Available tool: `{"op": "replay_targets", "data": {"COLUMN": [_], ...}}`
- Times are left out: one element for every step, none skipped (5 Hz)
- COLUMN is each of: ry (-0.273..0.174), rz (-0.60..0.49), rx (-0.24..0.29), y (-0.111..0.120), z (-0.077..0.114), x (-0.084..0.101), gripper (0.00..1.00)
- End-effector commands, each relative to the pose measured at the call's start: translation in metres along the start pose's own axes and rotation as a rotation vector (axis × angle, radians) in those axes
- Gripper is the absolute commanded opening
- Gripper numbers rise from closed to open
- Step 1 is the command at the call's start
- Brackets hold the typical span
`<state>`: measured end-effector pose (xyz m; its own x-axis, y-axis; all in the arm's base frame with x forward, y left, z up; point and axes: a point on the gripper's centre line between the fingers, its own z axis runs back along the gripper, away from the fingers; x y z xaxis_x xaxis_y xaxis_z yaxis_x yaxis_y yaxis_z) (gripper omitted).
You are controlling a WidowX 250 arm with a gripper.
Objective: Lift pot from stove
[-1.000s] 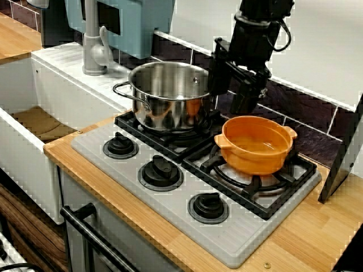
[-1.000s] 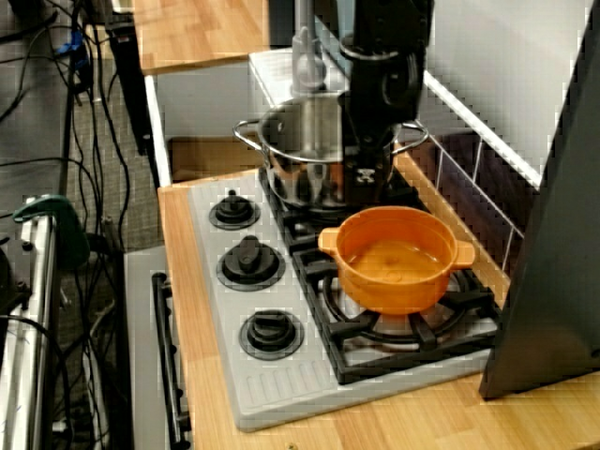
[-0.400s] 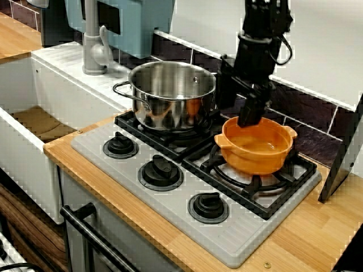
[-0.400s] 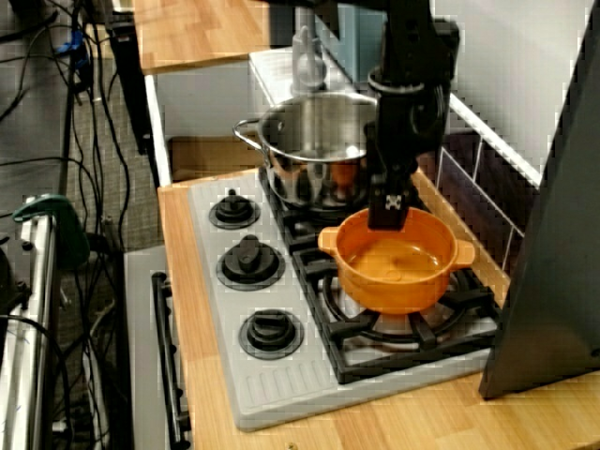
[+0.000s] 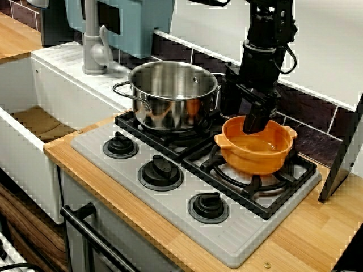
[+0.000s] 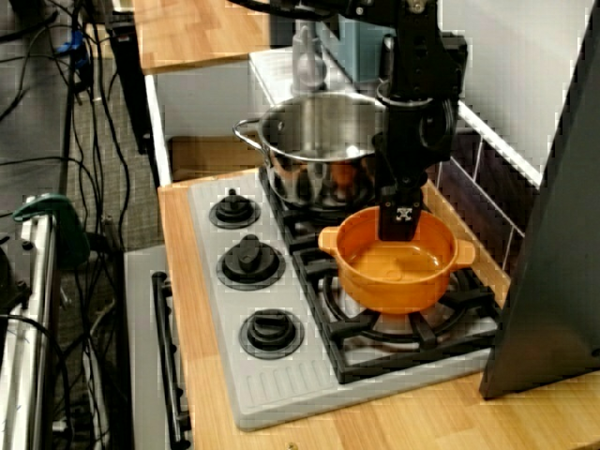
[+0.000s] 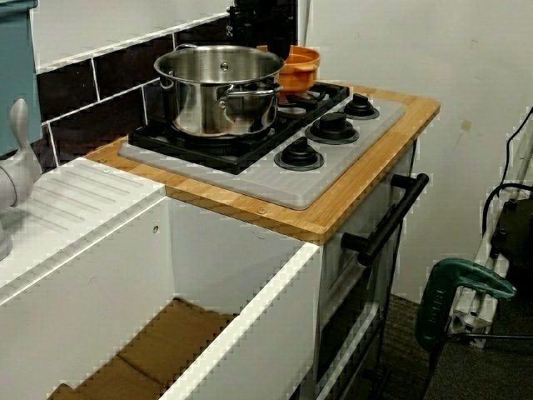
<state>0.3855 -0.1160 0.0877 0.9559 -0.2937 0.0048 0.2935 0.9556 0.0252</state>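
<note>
My gripper [image 5: 253,116] is black. The pot [image 5: 256,145] is orange, the steel pot [image 5: 170,93] at its 10 o'clock shiny silver. The stove [image 5: 170,195] is grey with black grates [image 5: 266,187] and knobs [image 5: 161,170]. The counter [image 5: 306,238] is light wood.

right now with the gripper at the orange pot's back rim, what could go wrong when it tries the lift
1. The gripper sits at one spot on the back rim of the orange pot, far off centre, so the pot may tilt or slip out when raised.
2. The steel pot stands close beside the arm on the neighbouring burner; a sideways swing could knock it.
3. A tilted pot might catch its base on the stove grate bars.
</note>
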Motion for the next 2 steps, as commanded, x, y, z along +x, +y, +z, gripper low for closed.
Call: {"op": "replay_targets", "data": {"ry": [-0.043, -0.032], "rz": [0.001, 0.007], "rx": [0.022, 0.024], "y": [0.0087, 0.0095], "z": [0.0041, -0.0007], "x": [0.0089, 0.0076], "gripper": [1.0, 1.0]}}
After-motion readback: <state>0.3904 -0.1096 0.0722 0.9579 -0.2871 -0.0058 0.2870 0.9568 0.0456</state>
